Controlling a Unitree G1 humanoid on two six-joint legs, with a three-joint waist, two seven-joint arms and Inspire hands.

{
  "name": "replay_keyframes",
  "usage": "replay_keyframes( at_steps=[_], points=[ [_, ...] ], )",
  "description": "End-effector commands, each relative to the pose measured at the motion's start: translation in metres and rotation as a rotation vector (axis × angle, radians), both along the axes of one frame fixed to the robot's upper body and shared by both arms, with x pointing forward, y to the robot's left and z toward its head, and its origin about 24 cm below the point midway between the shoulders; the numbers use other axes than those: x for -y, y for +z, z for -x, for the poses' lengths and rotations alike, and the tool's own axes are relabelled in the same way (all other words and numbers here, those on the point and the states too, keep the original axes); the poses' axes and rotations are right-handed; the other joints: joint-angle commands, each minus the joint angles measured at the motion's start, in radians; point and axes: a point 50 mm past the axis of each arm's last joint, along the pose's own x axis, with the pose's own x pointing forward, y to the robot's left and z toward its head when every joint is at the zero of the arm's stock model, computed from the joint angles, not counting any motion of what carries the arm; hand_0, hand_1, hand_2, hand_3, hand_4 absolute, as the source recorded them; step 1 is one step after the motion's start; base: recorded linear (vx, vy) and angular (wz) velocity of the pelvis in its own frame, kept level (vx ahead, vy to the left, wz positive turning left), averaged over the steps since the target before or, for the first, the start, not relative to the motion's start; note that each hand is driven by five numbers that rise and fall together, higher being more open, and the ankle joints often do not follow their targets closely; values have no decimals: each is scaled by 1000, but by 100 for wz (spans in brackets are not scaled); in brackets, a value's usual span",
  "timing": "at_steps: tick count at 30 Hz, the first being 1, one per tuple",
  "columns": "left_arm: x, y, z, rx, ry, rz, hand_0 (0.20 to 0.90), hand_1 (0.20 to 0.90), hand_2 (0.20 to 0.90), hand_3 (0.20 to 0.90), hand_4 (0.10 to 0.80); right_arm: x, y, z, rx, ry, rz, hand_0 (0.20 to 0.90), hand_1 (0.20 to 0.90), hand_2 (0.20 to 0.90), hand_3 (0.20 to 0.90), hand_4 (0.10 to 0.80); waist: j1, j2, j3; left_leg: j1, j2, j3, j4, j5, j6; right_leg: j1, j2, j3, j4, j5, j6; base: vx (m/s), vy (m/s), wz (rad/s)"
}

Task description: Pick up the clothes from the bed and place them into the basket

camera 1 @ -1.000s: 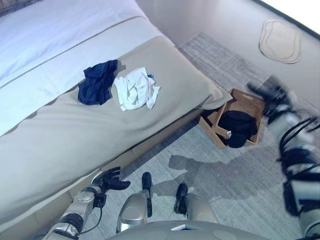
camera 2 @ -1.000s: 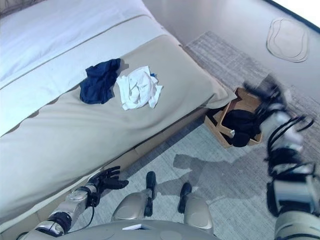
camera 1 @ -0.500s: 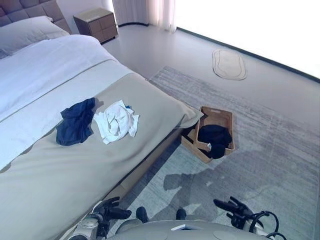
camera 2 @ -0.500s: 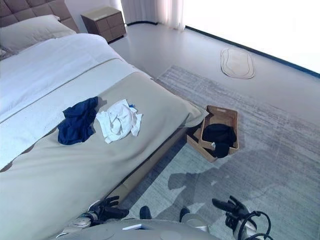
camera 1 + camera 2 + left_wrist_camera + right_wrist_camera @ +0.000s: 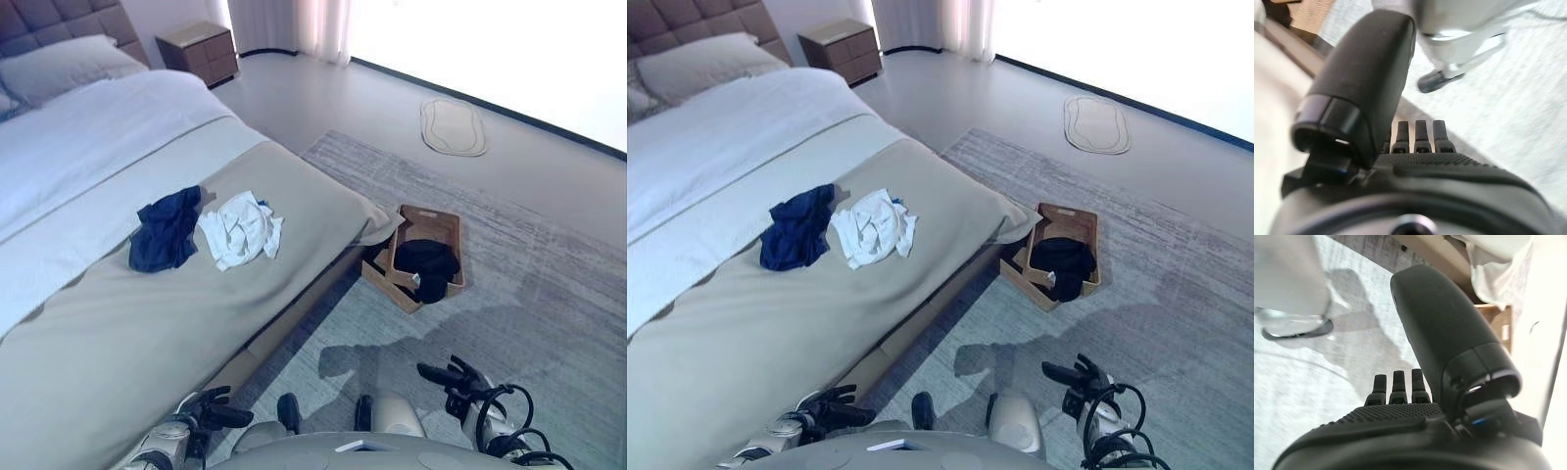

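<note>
Left eye view showed two garments on the bed [image 5: 147, 323]: a navy garment [image 5: 167, 227] and a white garment [image 5: 240, 227], lying just beside each other on the beige cover, their near edges touching or almost so. The basket [image 5: 439, 221] stood on the grey rug [image 5: 529, 294] by the bed's foot corner, with a black garment [image 5: 427, 264] already inside it.

Both hands were low, near the robot's body and well apart from the bed clothes. The left hand [image 5: 211, 411] hung by the bed's side, its fingers extended and relaxed, holding nothing; its wrist view showed straight fingers [image 5: 1420, 134] over the rug and the thumb clear of them. The right hand [image 5: 453, 378] hovered over the rug, fingers loosely spread and empty; the right wrist view showed the same straight row [image 5: 1397, 382].

The step in hand looked like the approach to the next garment. To do it well, the robot would likely need to close on the bed first, since neither hand was within reach. The white garment lay nearer the basket side, so it seemed the sensible pick. Bunching the cloth from above at its thickest fold should give a firm hold and keep the navy piece from being dragged along.
</note>
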Motion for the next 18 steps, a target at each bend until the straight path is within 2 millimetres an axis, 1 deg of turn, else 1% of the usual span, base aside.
replay_keyframes(
  at_steps=[1,2,3,4,5,6,7,8,9,10,11,12,13,14,15,16,17,18],
  points=[
    [-5,4,-7,12,-2,-37,900,900,900,900,800,40,47,-52,212,30,139,900,900,900,900,800,-6,65,63,184,72,-82,-39,-193,-17,-41,16,19,-184,253,-47,489,-483,3],
    [-7,5,-11,17,9,-37,900,900,900,900,800,39,47,-51,213,35,138,900,900,900,900,800,-7,59,70,194,80,-83,-12,-220,-25,-62,-8,1,-216,270,-40,510,-421,-41],
    [-8,6,-12,22,27,-38,900,900,900,900,800,38,46,-51,209,41,145,900,900,900,900,800,-9,59,73,203,87,-88,9,-241,-28,-75,-16,-15,-220,277,-39,574,-445,-30],
    [-10,6,-12,23,35,-37,900,900,900,900,800,39,46,-49,203,42,146,900,900,900,900,800,-13,55,74,216,95,-99,44,-271,-29,-97,-22,-14,-189,279,-43,482,-367,5],
    [-9,6,-11,19,32,-37,900,900,900,900,800,40,44,-45,195,41,146,900,900,900,900,800,-15,56,67,220,109,-103,58,-283,-39,-89,-24,-22,-194,266,-40,620,-439,28],
    [-7,4,-7,16,41,-39,900,900,900,900,800,41,40,-39,170,35,147,900,900,900,900,800,-21,53,52,243,129,-123,94,-307,-61,-84,-40,6,-160,265,-36,711,-488,34],
    [-6,2,-2,17,59,-31,900,900,900,900,800,40,36,-33,145,27,139,900,900,900,900,800,-27,61,42,261,160,-123,123,-321,-75,-86,-33,20,-99,239,-36,761,-517,39],
    [-5,1,4,18,71,-22,900,900,900,900,800,37,31,-26,119,24,117,900,900,900,900,800,-35,63,25,285,181,-126,140,-295,-93,-93,-24,22,-55,212,-39,698,-512,43],
    [-3,-1,9,23,63,-15,900,900,900,900,800,33,22,-14,78,29,86,900,900,900,900,800,-40,77,3,288,208,-125,179,-203,-122,-79,0,10,-26,170,-58,737,-617,36],
    [3,-1,8,68,71,16,900,900,900,900,800,29,14,-3,29,85,79,900,900,900,900,800,-38,89,-9,239,235,-110,280,-109,-135,-41,34,-2,-25,122,-97,716,-641,27],
    [10,-1,1,103,72,40,900,900,900,900,800,27,11,3,12,110,80,900,900,900,900,800,-39,88,-15,200,240,-97,345,-69,-132,-1,52,-5,-42,102,-123,572,-538,20],
    [14,0,-5,123,64,53,900,900,900,900,800,26,10,4,7,125,80,900,900,900,900,800,-41,88,-19,175,241,-93,375,-51,-129,22,62,-5,-54,92,-137,389,-385,11],
    [19,2,-13,148,39,68,900,900,900,900,800,25,10,4,12,146,87,900,900,900,900,800,-46,88,-22,150,249,-76,411,-34,-124,44,74,-3,-62,78,-157,332,-362,20],
    [24,4,-22,172,-12,77,900,900,900,900,800,25,12,0,28,163,106,900,900,900,900,800,-43,81,-23,114,232,-78,438,-39,-110,69,83,-3,-77,69,-171,232,-271,28],
    [25,4,-23,175,-18,77,900,900,900,900,800,25,12,0,31,165,109,900,900,900,900,800,-42,80,-23,107,227,-81,441,-43,-108,73,84,-4,-80,68,-172,197,-229,42],
    [28,6,-28,192,-57,76,900,900,900,900,800,25,14,-4,44,172,122,900,900,900,900,800,-34,76,-22,81,199,-93,443,-57,-97,87,89,-5,-91,66,-174,213,-210,40],
    [34,9,-36,225,-105,81,900,900,900,900,800,26,19,-13,76,174,125,900,900,900,900,800,-12,73,-12,37,137,-105,412,-85,-83,115,100,-21,-116,65,-173,257,-226,41],
    [36,9,-37,238,-112,84,900,900,900,900,800,25,22,-18,91,174,122,900,900,900,900,800,-1,74,-7,34,118,-90,369,-98,-81,131,104,-44,-126,62,-169,307,-179,45]
  ],
)
